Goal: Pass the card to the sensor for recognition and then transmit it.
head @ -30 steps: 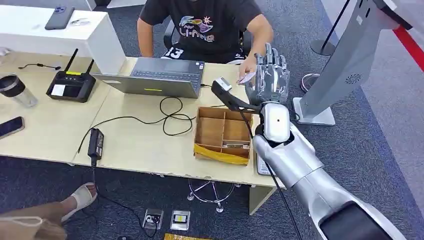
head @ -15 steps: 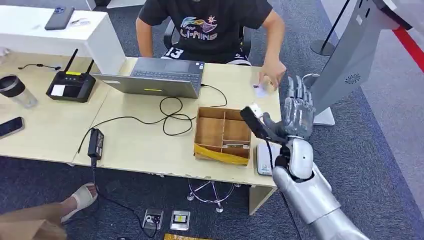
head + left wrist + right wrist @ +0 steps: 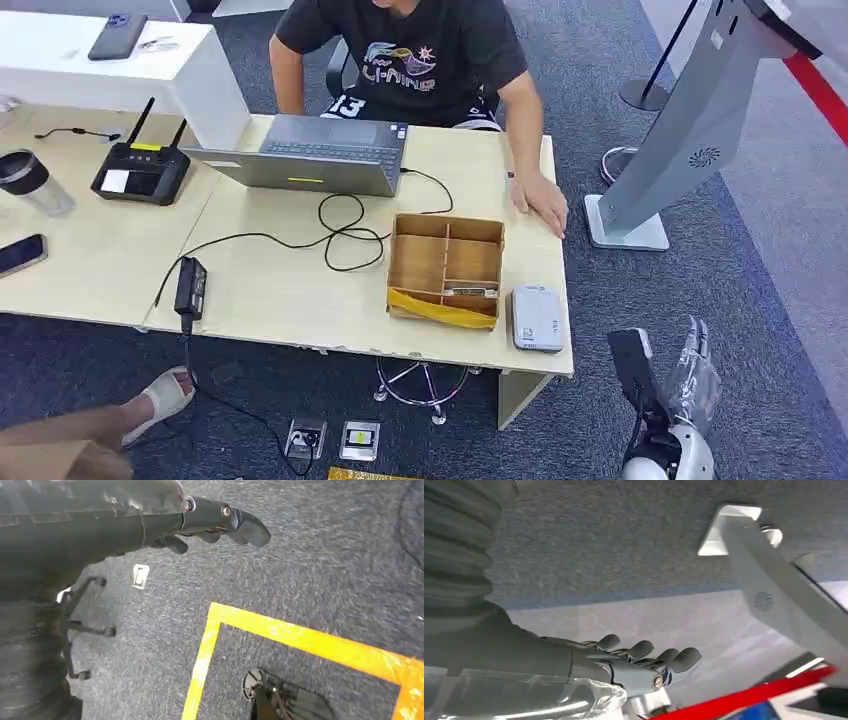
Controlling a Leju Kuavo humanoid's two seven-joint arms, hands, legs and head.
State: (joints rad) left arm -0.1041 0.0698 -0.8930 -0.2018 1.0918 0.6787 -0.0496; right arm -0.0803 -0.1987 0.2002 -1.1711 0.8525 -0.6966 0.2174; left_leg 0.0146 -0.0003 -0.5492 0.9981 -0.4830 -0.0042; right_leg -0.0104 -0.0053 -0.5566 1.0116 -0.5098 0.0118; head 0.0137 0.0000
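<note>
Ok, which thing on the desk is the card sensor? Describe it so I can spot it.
Start at the pale wooden desk and go to its front right corner. Just right of the brown divided wooden tray lies a small white-grey rectangular reader, flat on the desktop. It is the only light plastic box there, apart from the tray.

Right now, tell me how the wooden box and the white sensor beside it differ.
The wooden box is brown, open-topped and split into compartments; the white sensor is a closed, flat, rounded slab. The wooden box is clearly larger, and it carries yellow tape along its near edge, while the white sensor is plain. The white sensor lies nearer the table's corner. Both rest flat on the table, side by side.
</note>
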